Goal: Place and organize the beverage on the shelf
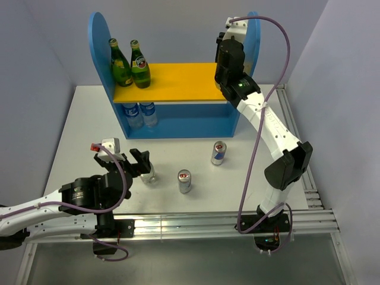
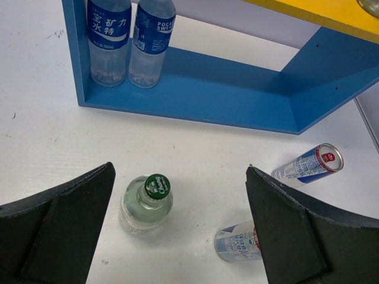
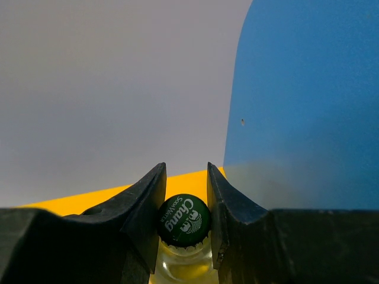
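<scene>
Two steps are in hand, one per arm. The shelf [image 1: 178,83] stands at the back of the table. Two dark green bottles [image 1: 130,66] are upright at the left end of its yellow top board, and two water bottles [image 1: 139,114] sit in the lower tier.

The right gripper [image 3: 185,174] is up at the right end of the top board, next to the blue side panel. Its jaws are clamped tight on the neck of a clear green-capped bottle [image 3: 183,220], with the cap sitting between the fingers [image 3: 148,201]. I cannot tell whether the base touches the board. My guess for the next move is to lower until the bottle is seated, release, then lift straight up away from the panel.

The left gripper [image 2: 177,171] hangs well above the table with its jaws spread fully and nothing in them. The second clear bottle [image 2: 146,202] stands upright below and beyond the fingers, nearer the left pad and not touching either. This arm likely needs to drop, centre on the neck and close.

The blue-silver can [image 1: 218,153] and the silver-red can [image 1: 184,181] are on the table in front of the shelf, not yet shelved.
</scene>
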Action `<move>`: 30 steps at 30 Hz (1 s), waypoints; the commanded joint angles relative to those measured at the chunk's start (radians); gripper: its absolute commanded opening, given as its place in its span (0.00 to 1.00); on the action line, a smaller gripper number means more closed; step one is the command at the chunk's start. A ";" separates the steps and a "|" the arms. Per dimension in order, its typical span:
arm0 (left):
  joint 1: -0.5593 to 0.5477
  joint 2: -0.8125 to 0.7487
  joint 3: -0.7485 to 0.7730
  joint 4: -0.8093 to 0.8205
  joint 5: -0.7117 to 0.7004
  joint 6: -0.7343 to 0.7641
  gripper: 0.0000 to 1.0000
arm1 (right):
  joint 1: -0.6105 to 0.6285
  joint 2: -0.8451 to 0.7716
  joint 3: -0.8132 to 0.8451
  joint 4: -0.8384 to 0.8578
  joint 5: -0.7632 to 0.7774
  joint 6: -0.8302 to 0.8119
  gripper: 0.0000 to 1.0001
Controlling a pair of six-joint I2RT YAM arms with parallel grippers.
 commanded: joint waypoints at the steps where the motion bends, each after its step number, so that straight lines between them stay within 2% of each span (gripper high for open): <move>1: -0.013 0.009 0.021 -0.018 -0.034 -0.033 0.99 | -0.008 0.017 0.001 0.086 0.040 -0.003 0.00; 8: -0.020 0.009 0.023 -0.031 -0.042 -0.044 0.99 | -0.006 0.037 -0.012 0.091 0.071 0.007 0.01; 10: -0.020 0.010 0.024 -0.035 -0.042 -0.047 0.99 | -0.006 0.029 -0.029 0.088 0.055 0.013 0.33; 11: -0.020 0.012 0.024 -0.035 -0.045 -0.047 0.99 | -0.006 0.026 -0.036 0.089 0.049 0.014 0.57; 13: -0.020 0.015 0.024 -0.035 -0.043 -0.047 0.99 | -0.006 0.011 -0.062 0.097 0.046 0.022 0.81; 14: -0.020 0.016 0.026 -0.037 -0.043 -0.048 0.99 | -0.006 0.006 -0.070 0.099 0.045 0.025 0.97; 15: -0.020 0.016 0.029 -0.040 -0.043 -0.048 0.99 | -0.006 -0.002 -0.079 0.097 0.043 0.028 1.00; 23: -0.020 0.021 0.043 -0.049 -0.043 -0.047 0.99 | 0.004 -0.067 -0.131 0.082 0.029 0.065 1.00; 30: -0.020 0.021 0.072 -0.081 -0.042 -0.067 0.99 | 0.037 -0.205 -0.242 0.050 0.046 0.118 1.00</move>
